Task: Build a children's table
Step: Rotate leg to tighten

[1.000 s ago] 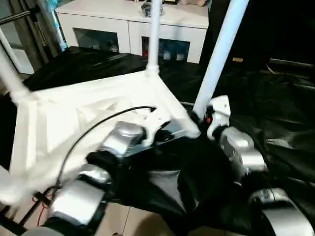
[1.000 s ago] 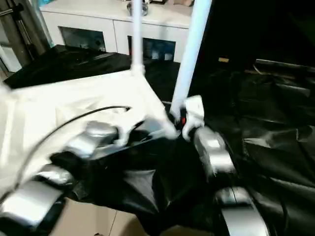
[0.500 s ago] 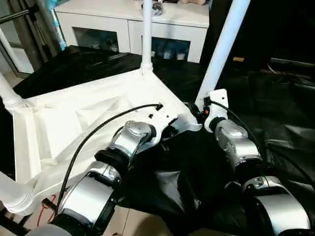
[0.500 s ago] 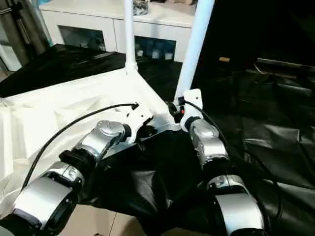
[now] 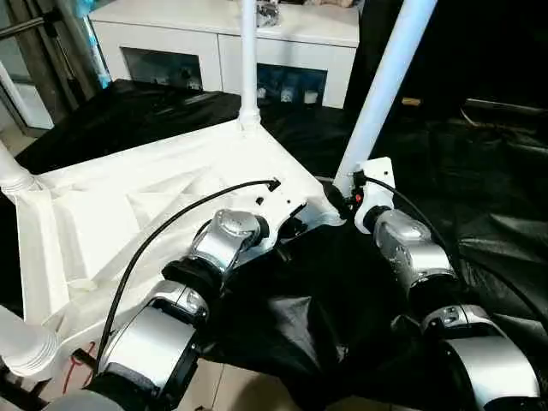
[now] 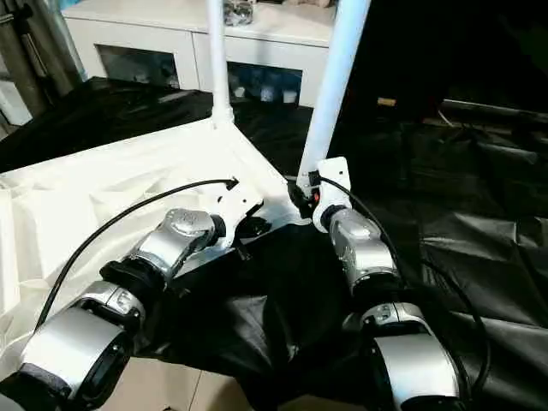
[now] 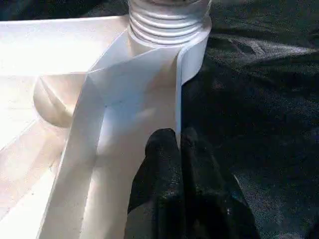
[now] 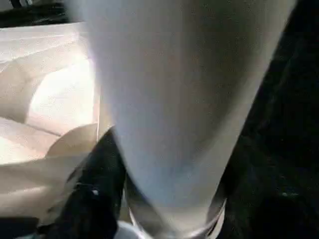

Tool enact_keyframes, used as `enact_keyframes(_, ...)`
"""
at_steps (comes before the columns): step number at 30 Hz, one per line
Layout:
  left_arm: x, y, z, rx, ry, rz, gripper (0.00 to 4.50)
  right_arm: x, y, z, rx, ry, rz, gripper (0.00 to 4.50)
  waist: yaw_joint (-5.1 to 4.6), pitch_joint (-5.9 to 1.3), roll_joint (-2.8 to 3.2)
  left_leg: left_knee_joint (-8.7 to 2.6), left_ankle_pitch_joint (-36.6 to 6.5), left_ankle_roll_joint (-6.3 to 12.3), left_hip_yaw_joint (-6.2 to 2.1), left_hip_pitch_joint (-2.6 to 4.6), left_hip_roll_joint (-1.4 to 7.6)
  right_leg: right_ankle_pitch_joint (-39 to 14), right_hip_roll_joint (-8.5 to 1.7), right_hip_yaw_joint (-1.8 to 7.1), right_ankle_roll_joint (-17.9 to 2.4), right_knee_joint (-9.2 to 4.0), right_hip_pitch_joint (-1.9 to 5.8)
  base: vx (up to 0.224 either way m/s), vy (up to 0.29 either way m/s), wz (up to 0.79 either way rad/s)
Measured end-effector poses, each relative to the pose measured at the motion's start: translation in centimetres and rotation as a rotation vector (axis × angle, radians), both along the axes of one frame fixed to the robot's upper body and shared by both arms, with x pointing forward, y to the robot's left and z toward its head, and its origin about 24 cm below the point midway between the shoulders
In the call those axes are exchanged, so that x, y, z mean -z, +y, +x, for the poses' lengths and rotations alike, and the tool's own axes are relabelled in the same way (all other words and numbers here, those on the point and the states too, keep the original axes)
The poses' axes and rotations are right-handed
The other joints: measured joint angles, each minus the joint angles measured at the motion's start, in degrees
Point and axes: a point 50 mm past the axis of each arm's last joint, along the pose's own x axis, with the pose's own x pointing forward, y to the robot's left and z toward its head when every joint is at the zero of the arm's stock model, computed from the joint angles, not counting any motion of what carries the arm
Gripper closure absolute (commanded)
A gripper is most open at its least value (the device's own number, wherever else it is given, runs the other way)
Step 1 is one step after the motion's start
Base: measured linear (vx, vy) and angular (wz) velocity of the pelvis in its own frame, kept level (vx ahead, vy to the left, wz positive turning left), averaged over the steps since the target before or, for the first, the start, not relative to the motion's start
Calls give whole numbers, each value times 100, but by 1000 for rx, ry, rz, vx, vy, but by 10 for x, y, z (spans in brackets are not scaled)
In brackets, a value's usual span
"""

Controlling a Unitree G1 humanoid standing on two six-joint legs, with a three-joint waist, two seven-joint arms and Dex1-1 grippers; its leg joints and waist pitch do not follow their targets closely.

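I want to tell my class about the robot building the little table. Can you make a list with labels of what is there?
tabletop: white tabletop lying ribbed side up on a black sheet
legs: near leg and far leg stand in corner sockets
left gripper: left gripper shut on the tabletop's edge rim
right gripper: right gripper at the near leg's base; one finger beside it
behind: white cabinet with glass doors

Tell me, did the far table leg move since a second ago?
Yes. Against the white cabinet behind it, the far leg has shifted slightly left.
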Motion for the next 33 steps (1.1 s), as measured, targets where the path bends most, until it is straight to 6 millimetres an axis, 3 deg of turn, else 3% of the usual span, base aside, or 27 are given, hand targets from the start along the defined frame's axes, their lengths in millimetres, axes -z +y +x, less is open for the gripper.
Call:
enact_keyframes(1, 0, 0, 0, 1, -2, -1, 450, 3, -1, -1, 3, 13, 4, 111, -1, 3, 5, 0, 0, 0, 0, -3, 0, 0, 0, 1, 0, 0, -2, 0, 0, 0)
enact_keyframes(9, -2, 3, 1, 19, -5, -2, 450, 1, -1, -2, -45, 10, 37, 55, -8, 12, 19, -10, 0, 0, 1, -5, 0, 5, 1, 0, -9, 1, -10, 0, 0, 0)
enact_keyframes(21, -8, 10, 1, 68, -14, -8, 450, -2, -9, -4, -112, -18, 32, 55, 2, 17, 28, -17, 1, 1, 3, -75, 3, 14, 2, -4, -22, 8, -76, 0, 0, 0)
enact_keyframes(33, -10, 39, -10, 247, -1, -20, 450, 3, -35, -36, -404, -38, -27, 55, 127, 31, 52, -10, 17, 34, 17, -102, 11, 15, 2, -5, -24, 15, -109, 0, 0, 0)
